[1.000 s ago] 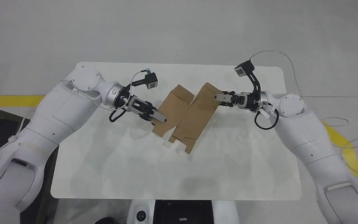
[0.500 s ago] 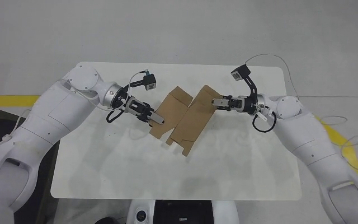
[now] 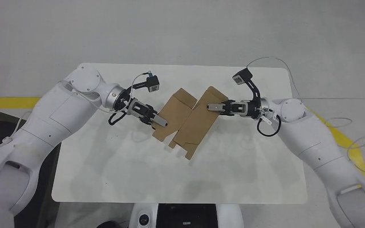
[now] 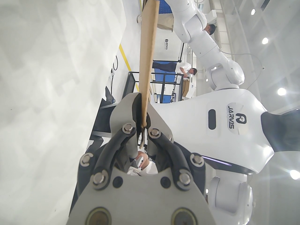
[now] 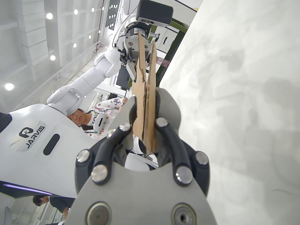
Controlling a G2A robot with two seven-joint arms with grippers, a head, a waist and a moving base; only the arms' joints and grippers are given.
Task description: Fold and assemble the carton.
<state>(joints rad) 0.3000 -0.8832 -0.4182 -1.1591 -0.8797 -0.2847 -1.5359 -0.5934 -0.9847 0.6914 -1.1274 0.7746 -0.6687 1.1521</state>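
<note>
Both arms are on the carton (image 3: 185, 119) here, and it is hanging between the two tools over the table (image 3: 114, 171). The left gripper (image 3: 161, 121) is clamped tight on one edge of the board, its fingers pinching the thin sheet. The right gripper (image 3: 212, 106) is still closing on the opposite edge, its fingers around what looks like two layers of cardboard lying together. The two tools are facing each other across the sheet.

By my read this is early going. The carton is a flattened blank, with no walls raised, no box shape opened and no flaps tucked. Squaring it open, folding the flaps and closing the ends all look left to do.

As for orientation, the broad faces are looking up and down. The long axis is running diagonally, from the end just past the right gripper's tips down past the left gripper's tips toward the robot. Each gripper is seeing the board edge-on, stretching away from its fingers toward the other.
</note>
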